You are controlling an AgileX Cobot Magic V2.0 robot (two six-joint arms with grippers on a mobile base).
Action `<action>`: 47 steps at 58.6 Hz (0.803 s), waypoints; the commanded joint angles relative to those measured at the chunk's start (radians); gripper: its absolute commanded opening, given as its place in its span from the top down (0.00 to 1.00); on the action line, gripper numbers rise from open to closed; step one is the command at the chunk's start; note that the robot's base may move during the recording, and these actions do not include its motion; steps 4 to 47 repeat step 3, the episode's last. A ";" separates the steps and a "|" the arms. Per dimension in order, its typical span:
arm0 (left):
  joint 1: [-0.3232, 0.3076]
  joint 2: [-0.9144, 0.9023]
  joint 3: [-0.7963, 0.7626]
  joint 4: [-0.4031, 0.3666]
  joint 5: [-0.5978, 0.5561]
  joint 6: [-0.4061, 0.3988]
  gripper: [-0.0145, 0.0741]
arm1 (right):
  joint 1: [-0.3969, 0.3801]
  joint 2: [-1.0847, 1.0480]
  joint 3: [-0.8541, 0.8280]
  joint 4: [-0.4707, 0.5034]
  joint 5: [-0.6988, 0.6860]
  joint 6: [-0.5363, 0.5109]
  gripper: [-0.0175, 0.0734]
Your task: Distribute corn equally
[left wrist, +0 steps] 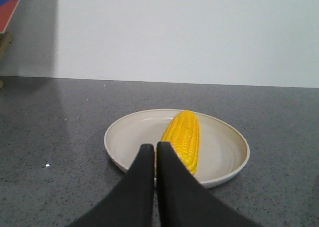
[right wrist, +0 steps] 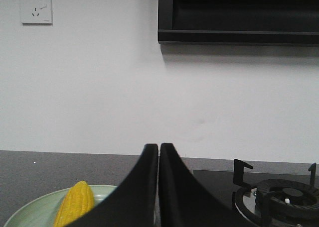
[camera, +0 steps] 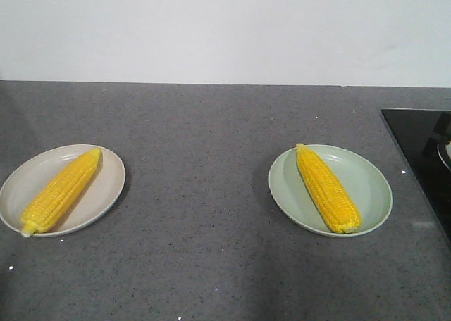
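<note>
Front view looks down on both plates. Left wrist view sits low near the beige plate (left wrist: 234,160); right wrist view near the green plate (right wrist: 30,209).

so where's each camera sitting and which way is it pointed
Exterior front-facing: raised, looking down over the speckled grey countertop at the beige round plate and pale green round plate, one yellow corn cob on each; no robot parts show.
Left wrist: low, facing the wall; the closed black left pincer sits before the beige plate.
Right wrist: low, facing the wall; the closed black right pincer, green plate, black gas burner.
Shared: each wrist view shows one plate also seen from the front.
</note>
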 commanded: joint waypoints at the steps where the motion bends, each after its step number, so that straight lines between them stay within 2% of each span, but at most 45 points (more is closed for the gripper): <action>1: -0.009 -0.014 -0.022 -0.001 -0.081 -0.009 0.84 | -0.001 -0.007 0.019 -0.007 -0.073 -0.001 0.81; 47: -0.009 -0.014 -0.022 -0.001 -0.081 -0.009 0.84 | -0.001 -0.007 0.019 -0.007 -0.073 -0.001 0.81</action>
